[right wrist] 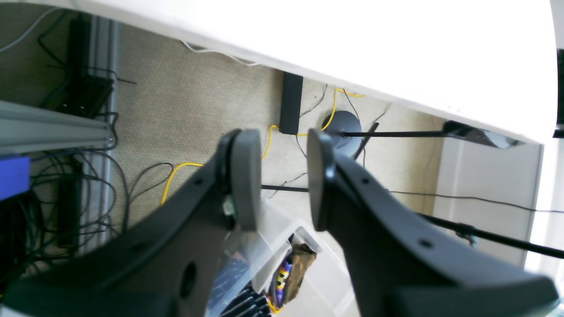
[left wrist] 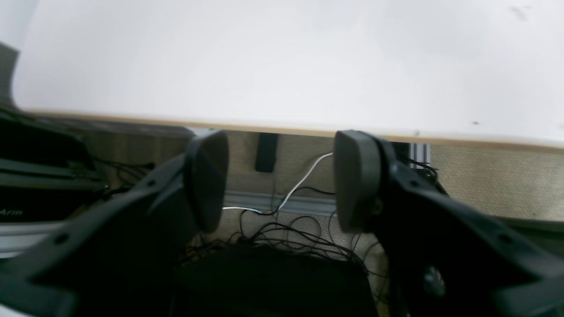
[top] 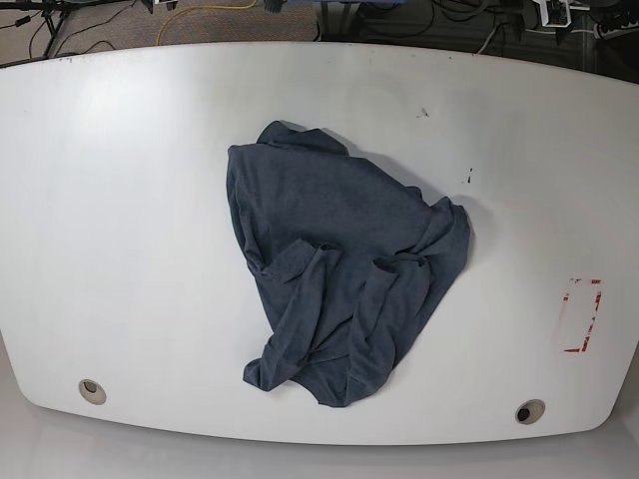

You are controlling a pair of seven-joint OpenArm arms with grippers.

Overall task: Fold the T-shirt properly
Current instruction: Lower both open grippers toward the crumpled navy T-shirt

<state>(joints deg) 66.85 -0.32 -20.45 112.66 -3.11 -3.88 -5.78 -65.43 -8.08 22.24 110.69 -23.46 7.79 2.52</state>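
White table (top: 120,200) fills base view, grey carpet at 12 o'clock edge. T-shirt (top: 339,269) lies crumpled near table centre, dark navy heathered, bunched folds trailing toward 6 o'clock. Red-outlined marking (top: 582,316) on tabletop at 3 o'clock, well apart from shirt. Round holes in table at 7 and 5 o'clock corners. Left gripper (left wrist: 280,180) hangs past table edge over cables (left wrist: 282,229), jaws wide apart, nothing between. Right gripper (right wrist: 284,178) over carpet and yellow cable (right wrist: 185,169), jaws narrowly parted, holding nothing.
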